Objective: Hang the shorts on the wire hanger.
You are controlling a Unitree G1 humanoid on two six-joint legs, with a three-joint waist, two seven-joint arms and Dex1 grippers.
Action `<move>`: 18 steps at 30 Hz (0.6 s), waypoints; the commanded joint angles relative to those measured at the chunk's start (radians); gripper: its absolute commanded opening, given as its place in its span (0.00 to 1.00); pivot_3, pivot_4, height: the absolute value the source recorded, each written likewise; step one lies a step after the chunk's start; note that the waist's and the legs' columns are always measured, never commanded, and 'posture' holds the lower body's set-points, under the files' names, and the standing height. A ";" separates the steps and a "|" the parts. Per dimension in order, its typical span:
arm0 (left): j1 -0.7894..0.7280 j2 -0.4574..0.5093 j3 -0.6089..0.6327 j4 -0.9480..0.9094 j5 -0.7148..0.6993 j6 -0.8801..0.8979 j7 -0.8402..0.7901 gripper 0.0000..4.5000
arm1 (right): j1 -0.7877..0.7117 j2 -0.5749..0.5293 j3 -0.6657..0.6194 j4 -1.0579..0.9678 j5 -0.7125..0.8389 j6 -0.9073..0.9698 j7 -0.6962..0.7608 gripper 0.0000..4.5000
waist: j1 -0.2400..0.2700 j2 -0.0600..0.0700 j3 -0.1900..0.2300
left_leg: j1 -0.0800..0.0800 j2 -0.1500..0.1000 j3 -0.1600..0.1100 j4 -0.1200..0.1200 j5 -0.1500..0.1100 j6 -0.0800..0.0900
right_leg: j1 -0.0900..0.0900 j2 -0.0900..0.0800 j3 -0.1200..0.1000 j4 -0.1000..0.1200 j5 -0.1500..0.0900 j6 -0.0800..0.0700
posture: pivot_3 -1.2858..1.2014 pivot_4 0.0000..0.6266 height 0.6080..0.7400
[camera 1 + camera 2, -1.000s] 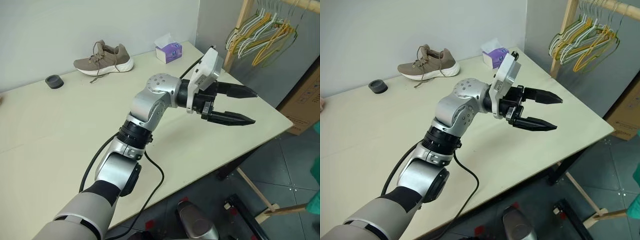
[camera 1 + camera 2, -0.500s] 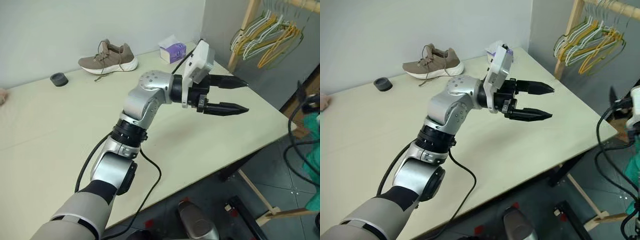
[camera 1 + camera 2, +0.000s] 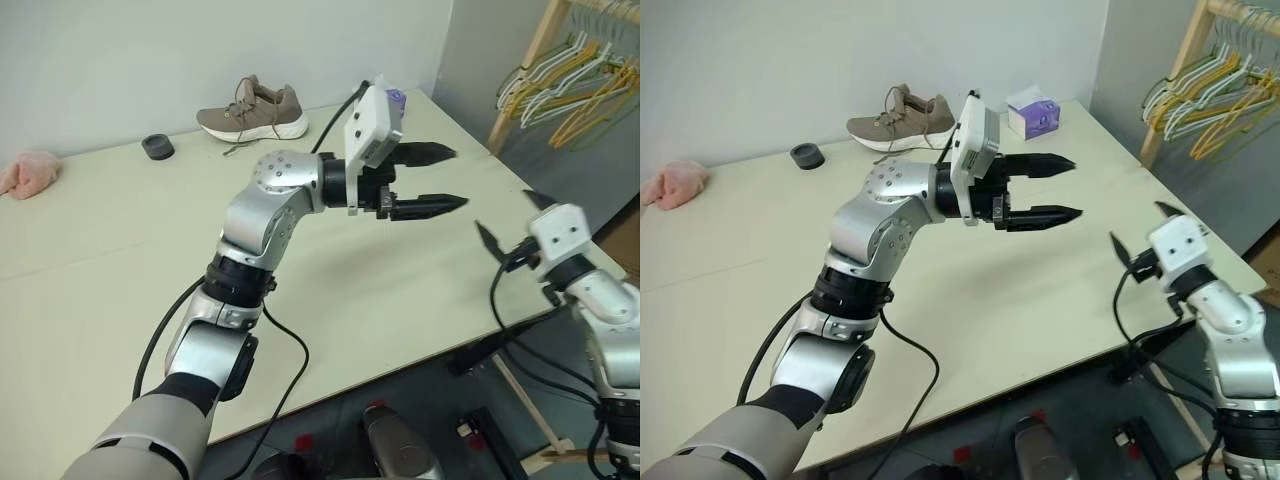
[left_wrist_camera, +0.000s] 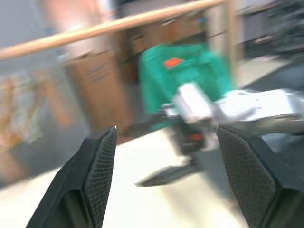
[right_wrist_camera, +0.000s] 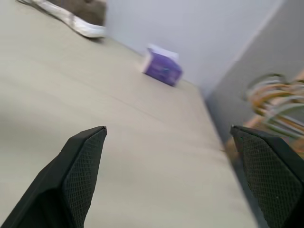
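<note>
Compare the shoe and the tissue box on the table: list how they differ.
The shoe is brown with a white sole, long and low, laces loose; the tissue box is purple, compact and blocky, with white tissue at its top. The shoe lies by the wall; the tissue box sits nearer the table's far right corner. Both rest untouched along the far edge.

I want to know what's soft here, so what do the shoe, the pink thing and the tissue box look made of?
Shoe: looks like taupe knit fabric, matte, with laces and a white, probably rubber sole. Pink thing: apparently plush or fleece, a fuzzy, slumped lump. Tissue box: likely printed purple cardboard with crisp edges; white tissue sticks out on top.
</note>
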 commanded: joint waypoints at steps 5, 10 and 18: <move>0.330 0.088 0.250 -0.190 0.203 0.128 0.523 0.78 | -0.080 0.143 0.124 0.055 0.011 -0.037 0.036 0.99 | 0.066 -0.006 -0.005 | 0.004 0.002 0.000 0.000 0.000 0.000 | -0.001 0.000 0.000 0.003 0.003 -0.005 | 0.48 0.11 1.00; 0.563 0.013 0.435 -0.336 0.283 0.221 0.840 0.78 | -0.111 0.236 0.172 0.123 -0.003 -0.031 0.014 0.99 | 0.154 -0.020 -0.014 | 0.002 0.003 0.000 0.001 -0.002 0.003 | -0.003 -0.003 -0.002 0.004 0.005 -0.007 | 0.51 0.11 1.00; 0.700 0.007 0.429 -0.369 0.371 0.235 0.966 0.78 | -0.196 0.351 0.162 0.292 -0.030 -0.005 -0.100 0.99 | 0.293 -0.036 -0.024 | -0.001 0.002 0.000 0.002 -0.002 0.005 | -0.003 -0.006 -0.006 -0.001 0.011 -0.014 | 0.53 0.13 1.00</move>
